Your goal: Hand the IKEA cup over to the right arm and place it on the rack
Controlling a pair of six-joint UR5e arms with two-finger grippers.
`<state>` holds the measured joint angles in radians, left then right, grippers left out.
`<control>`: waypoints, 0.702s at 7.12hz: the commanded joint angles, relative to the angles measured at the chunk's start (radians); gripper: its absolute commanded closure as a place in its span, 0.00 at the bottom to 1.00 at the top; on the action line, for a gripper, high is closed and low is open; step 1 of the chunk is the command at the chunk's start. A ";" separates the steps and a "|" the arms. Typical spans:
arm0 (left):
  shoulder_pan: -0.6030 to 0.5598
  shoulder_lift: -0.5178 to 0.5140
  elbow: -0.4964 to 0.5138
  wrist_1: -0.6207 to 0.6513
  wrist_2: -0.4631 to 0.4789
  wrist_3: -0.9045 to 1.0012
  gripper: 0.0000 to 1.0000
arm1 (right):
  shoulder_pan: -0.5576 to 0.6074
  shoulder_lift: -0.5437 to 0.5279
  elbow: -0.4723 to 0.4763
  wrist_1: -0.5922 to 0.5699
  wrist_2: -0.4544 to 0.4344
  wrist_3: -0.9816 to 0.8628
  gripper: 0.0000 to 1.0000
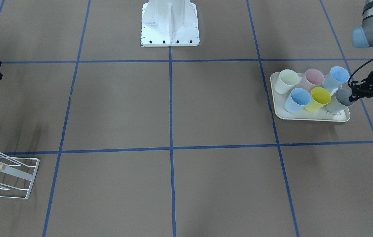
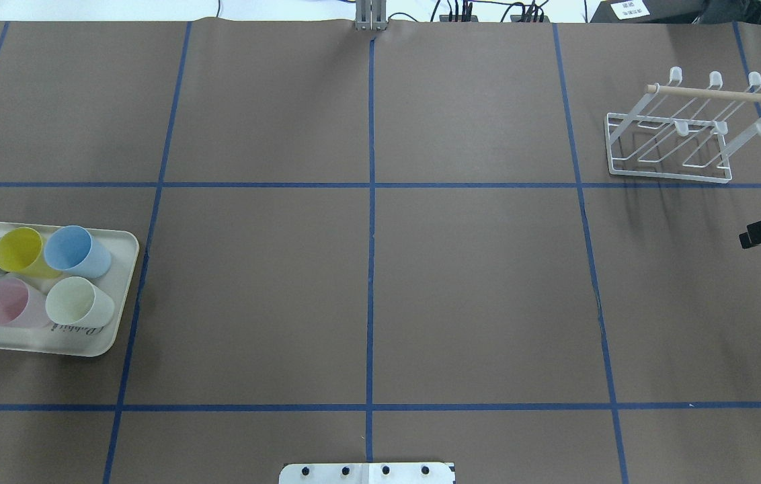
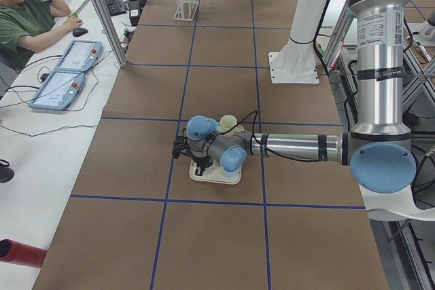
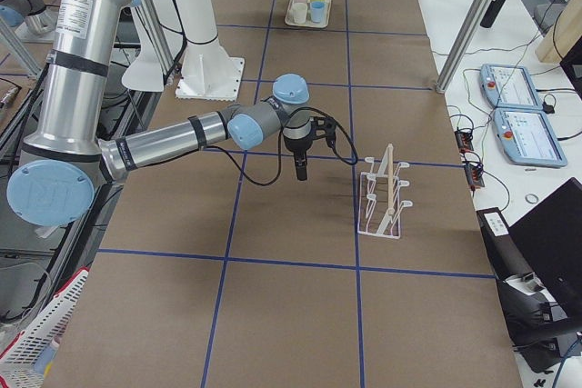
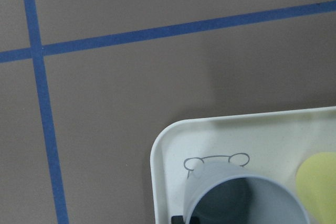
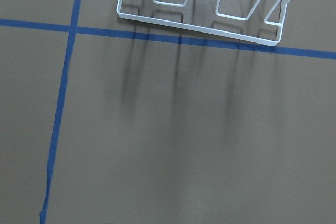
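Left claw (image 1: pixel 352 96) sits at rim of grey cup (image 1: pixel 338 103) on tray (image 1: pixel 305 115); it pinches the rim.
Right claw (image 2: pixel 747 238), closure indeterminate, hangs near rack (image 2: pixel 723 94), presumably for handover.

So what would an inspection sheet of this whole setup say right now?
Surface: brown table with a blue tape grid.
Job's things: grey cup on the cream tray with five more cups; white rack at the opposite end, its prongs bare.
Clutter: nothing seen.
Grippers: left gripper at the grey cup's rim, pinching it; right gripper hangs near the rack, holding nothing.
Cables: left wrist cable and right wrist cable, black, looping loose.
Surroundings: seated person at a side bench with two pendants.
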<state>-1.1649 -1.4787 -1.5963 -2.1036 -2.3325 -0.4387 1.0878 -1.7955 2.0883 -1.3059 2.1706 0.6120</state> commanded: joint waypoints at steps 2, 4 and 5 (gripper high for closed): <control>-0.047 -0.005 -0.007 0.013 -0.038 0.003 1.00 | 0.000 0.013 -0.002 0.061 0.005 0.002 0.00; -0.141 -0.035 -0.017 0.011 -0.028 0.049 1.00 | -0.002 0.106 -0.061 0.138 0.002 -0.009 0.01; -0.172 -0.060 -0.017 0.037 -0.031 0.051 1.00 | -0.009 0.169 -0.152 0.327 0.006 -0.017 0.01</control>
<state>-1.2893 -1.5107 -1.6107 -2.0857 -2.3631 -0.4031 1.0842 -1.7018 2.0233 -1.1442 2.1735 0.6028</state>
